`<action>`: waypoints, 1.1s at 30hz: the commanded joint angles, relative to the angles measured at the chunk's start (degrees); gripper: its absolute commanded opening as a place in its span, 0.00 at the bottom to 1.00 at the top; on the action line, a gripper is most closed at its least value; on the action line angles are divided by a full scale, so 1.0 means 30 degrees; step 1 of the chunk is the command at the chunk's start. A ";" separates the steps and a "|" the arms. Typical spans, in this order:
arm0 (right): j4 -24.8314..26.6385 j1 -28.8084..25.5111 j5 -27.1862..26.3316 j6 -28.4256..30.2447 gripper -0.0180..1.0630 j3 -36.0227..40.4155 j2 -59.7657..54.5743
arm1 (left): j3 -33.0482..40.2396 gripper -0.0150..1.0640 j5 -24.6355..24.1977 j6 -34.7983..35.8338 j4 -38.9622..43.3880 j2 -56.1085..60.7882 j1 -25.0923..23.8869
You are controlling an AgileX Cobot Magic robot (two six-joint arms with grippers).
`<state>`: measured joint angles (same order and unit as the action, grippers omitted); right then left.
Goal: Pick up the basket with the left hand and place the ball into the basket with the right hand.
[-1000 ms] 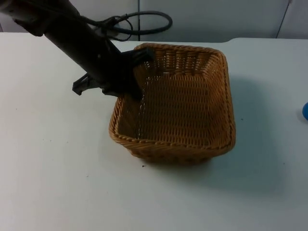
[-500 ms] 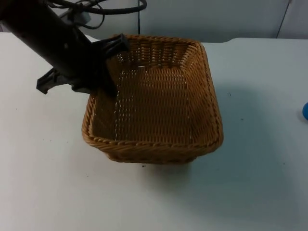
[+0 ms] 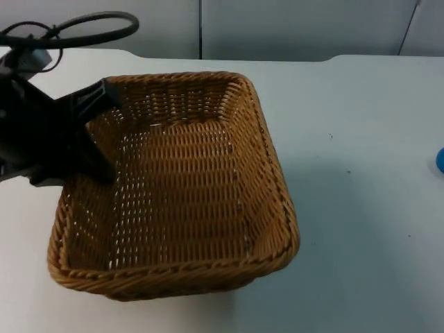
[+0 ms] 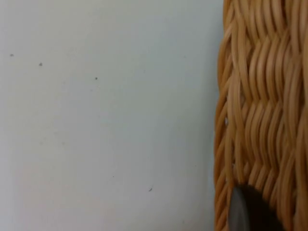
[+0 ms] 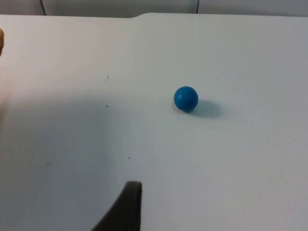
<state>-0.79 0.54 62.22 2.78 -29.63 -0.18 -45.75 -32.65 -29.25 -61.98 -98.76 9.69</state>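
Observation:
A tan wicker basket (image 3: 276, 198), rectangular and with nothing in it, hangs tilted above the table's left half. My left gripper (image 3: 107, 135) is shut on the basket's left wall, one finger outside the rim and one inside. In the left wrist view a black fingertip (image 4: 243, 209) presses on the weave of the basket (image 4: 260, 120). The small blue ball (image 3: 440, 159) lies on the table at the far right edge. In the right wrist view the ball (image 5: 186, 98) rests on the table well beyond my right gripper (image 5: 126, 207), which waits apart from it.
The white table (image 3: 361, 250) spreads open between basket and ball. A grey partition wall (image 3: 291, 28) closes the far side. The basket casts a broad shadow (image 3: 326, 173) on the table to its right.
The left arm has carried the basket leftward and up toward the camera, so it looks larger. The ball has stayed where it was.

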 commanded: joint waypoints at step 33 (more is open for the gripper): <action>-0.0200 -0.0146 -0.0807 0.0077 0.98 -0.2015 -0.5581 | 0.0369 0.01 -0.1140 0.1417 0.0044 0.1872 0.1799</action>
<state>-0.79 0.54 61.66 2.78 -34.53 -14.56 -44.67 -35.07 -25.70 -60.81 -93.93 14.67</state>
